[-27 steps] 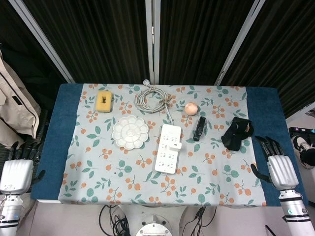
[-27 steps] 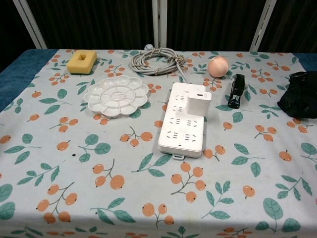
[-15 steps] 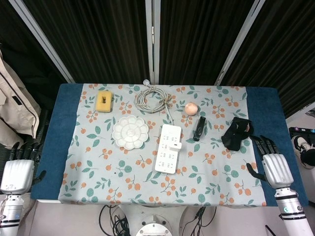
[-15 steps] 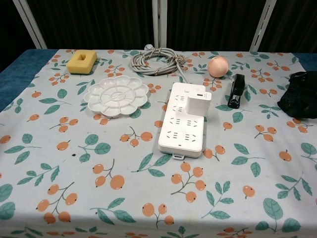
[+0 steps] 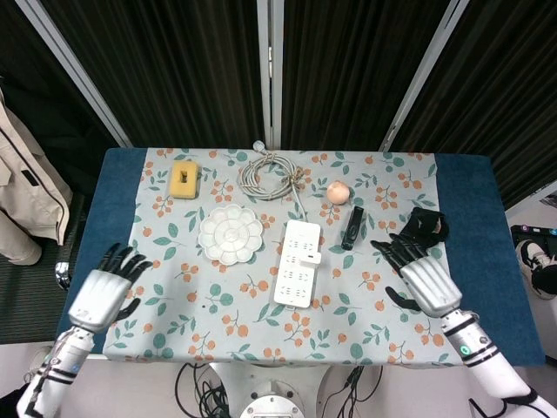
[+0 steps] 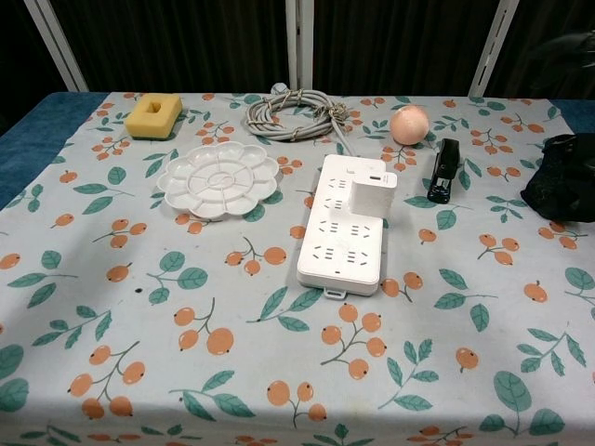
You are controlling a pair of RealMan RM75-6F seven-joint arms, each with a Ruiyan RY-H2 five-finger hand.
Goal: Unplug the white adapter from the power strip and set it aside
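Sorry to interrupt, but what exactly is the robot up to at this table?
Nothing is being handled yet. The white adapter sits plugged into the power strip. In the head view, the right hand hovers open to the right of the strip, near the black stapler, and the left hand is open over the table's left edge.

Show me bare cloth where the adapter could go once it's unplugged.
The near strip between the power strip and the table's front edge is bare. So is the patch right of it, below the stapler. Crowded: the far side, with cable coil, palette, sponge and ball.
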